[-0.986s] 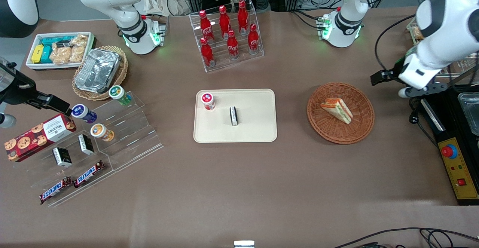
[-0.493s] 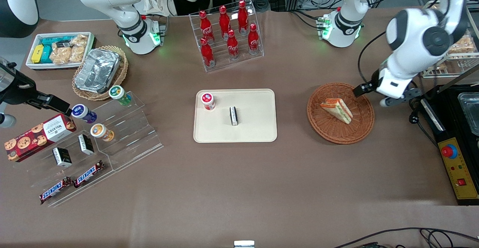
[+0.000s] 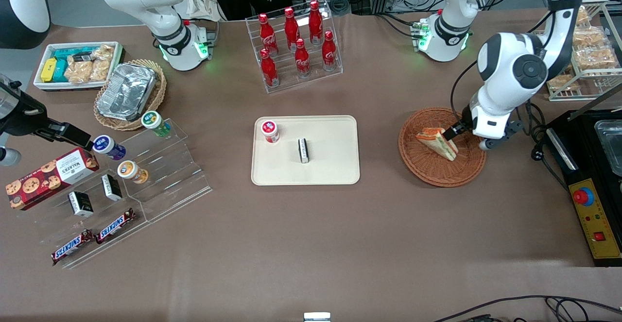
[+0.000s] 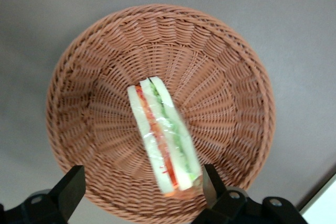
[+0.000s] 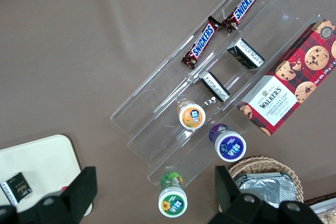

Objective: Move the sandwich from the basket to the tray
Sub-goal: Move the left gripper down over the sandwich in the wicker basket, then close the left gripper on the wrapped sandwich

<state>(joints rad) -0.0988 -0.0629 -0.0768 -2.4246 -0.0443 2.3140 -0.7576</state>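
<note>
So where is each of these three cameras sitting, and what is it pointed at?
Front view: high up, facing both arms across the whole table; the working arm's pincer hovers over the sandwich in the basket, fingers spread.
Left wrist view: rides on the working arm, looking straight down on sandwich and basket; two dark fingers show.
Right wrist view: on the parked arm, looking down on a clear stand of snacks.
Shared: front and left wrist views both show the sandwich and basket.
</note>
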